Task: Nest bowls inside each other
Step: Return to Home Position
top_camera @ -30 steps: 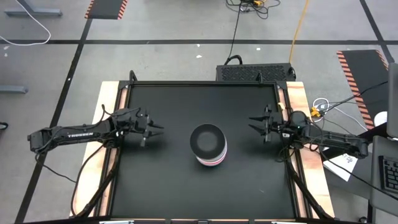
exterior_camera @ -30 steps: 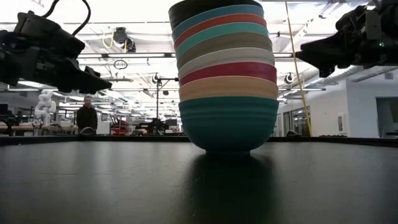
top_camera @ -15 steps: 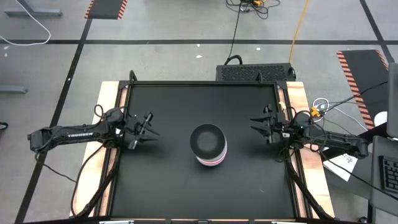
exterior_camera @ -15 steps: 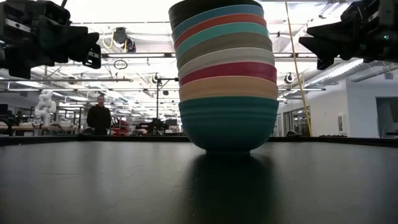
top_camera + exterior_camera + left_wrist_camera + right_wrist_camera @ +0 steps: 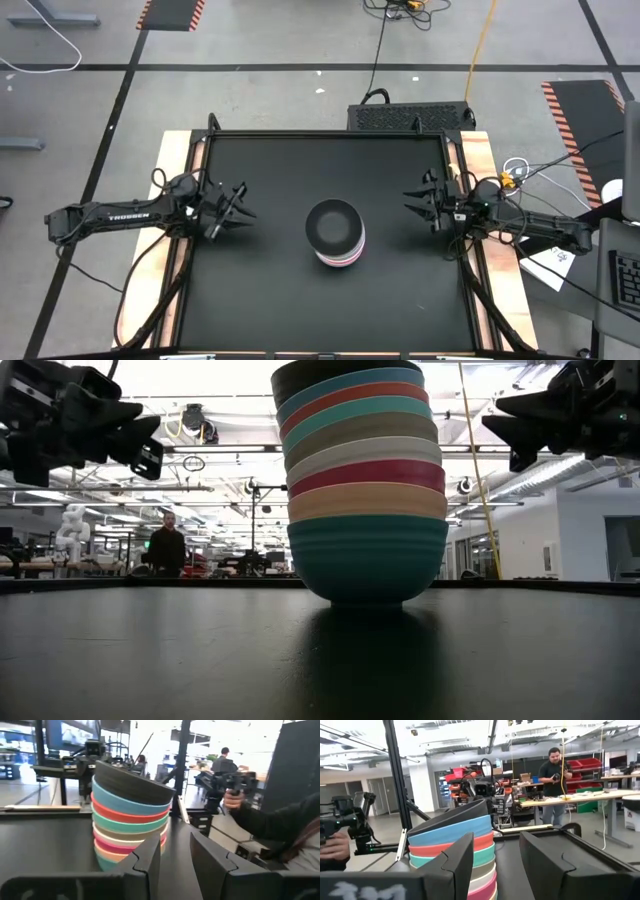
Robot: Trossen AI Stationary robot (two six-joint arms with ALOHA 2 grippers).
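Observation:
Several bowls are nested into one upright stack (image 5: 335,232) near the middle of the black table. A teal bowl at the bottom (image 5: 368,560) rests on the tabletop and a black bowl is on top (image 5: 132,782). My left gripper (image 5: 240,205) hovers above the table to the left of the stack, level and open, with nothing between its fingers (image 5: 175,857). To the right of the stack, my right gripper (image 5: 412,203) also hovers open and holds nothing (image 5: 497,855). Both point at the stack from a distance.
Bare black tabletop (image 5: 270,290) surrounds the stack. Wooden strips (image 5: 175,160) run along the table's left and right sides. A dark box (image 5: 410,117) sits past the far edge. People stand in the room behind (image 5: 167,550), and a person's hand holds a device (image 5: 232,795).
My left gripper has risen, tipped from slanting down to level, rolled, and drawn back a little toward the table's left edge. My right gripper has tipped slightly upward. The stack has not moved.

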